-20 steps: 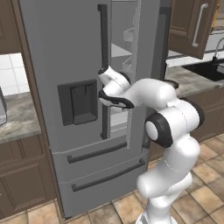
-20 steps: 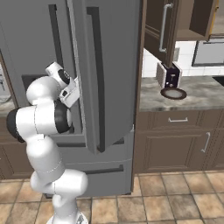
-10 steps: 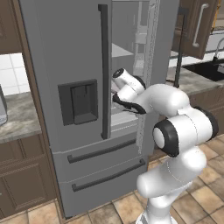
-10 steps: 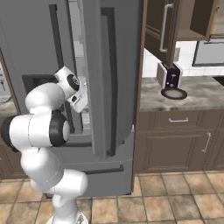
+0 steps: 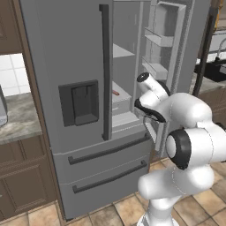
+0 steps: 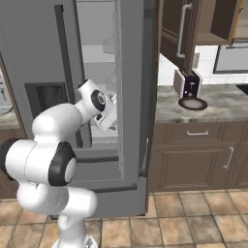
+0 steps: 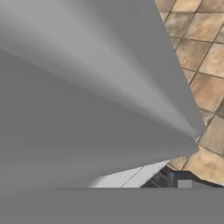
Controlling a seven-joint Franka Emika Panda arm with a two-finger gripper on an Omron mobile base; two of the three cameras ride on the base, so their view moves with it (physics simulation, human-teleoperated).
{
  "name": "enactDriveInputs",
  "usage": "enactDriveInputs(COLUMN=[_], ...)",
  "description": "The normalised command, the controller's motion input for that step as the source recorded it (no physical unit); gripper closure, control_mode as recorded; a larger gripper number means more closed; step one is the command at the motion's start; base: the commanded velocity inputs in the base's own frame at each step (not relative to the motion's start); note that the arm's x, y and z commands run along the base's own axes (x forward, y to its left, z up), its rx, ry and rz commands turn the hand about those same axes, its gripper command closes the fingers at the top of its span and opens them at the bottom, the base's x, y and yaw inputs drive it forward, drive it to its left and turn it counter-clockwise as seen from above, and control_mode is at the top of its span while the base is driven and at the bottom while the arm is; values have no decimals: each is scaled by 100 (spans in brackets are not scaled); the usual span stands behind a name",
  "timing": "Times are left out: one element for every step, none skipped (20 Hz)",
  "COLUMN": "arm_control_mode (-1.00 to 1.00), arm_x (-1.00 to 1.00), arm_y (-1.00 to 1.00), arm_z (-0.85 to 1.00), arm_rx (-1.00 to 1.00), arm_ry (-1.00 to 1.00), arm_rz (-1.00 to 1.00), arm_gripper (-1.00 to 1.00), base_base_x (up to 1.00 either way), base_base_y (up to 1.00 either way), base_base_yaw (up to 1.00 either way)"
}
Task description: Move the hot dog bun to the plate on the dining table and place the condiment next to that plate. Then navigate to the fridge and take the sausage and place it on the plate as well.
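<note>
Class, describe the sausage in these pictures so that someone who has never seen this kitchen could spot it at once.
Start at the tall grey fridge, whose right door is swung open. Look inside, just right of the long dark handle on the closed left door, at the shelf level with the dispenser panel. The sausage is the small slim reddish-brown piece lying there, the only warm-coloured thing among pale grey shelves.

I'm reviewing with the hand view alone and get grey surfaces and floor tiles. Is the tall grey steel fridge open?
Observer: Yes. The fridge's right door stands swung wide open.
Operator: Any sausage inside?
Observer: A slim reddish-brown sausage lies on a middle shelf, just past the closed left door's edge.
Operator: Where's the gripper?
Observer: The gripper is in the doorway at about shelf height, apart from the sausage.
</note>
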Motion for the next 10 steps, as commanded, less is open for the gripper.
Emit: enactDriveInputs(arm_control_mode=[-100, -100, -100, -100, -100, -100, -100, -100, -100, -100], arm_x=[-10, -1, 0, 0, 0, 0, 0, 0, 0, 1], arm_y=[-100, -100, -100, -100, -100, -100, -100, -100, -100, -100], arm_z=[22, 29, 21, 16, 26, 20, 18, 14, 11, 7], arm_rx=[5, 4, 6, 7, 7, 7, 7, 6, 8, 8], arm_ry=[-7, -11, -9, -9, -10, -9, -8, -9, -7, -8], arm_rz=[-1, -1, 0, 0, 0, 0, 0, 0, 0, 0], arm_gripper=[-100, -100, -100, -100, -100, -100, -100, -100, -100, -100], base_base_x=[0, 0, 0, 0, 0, 0, 0, 0, 0, 0], base_base_y=[0, 0, 0, 0, 0, 0, 0, 0, 0, 0], base_base_yaw=[0, 0, 0, 0, 0, 0, 0, 0, 0, 0])
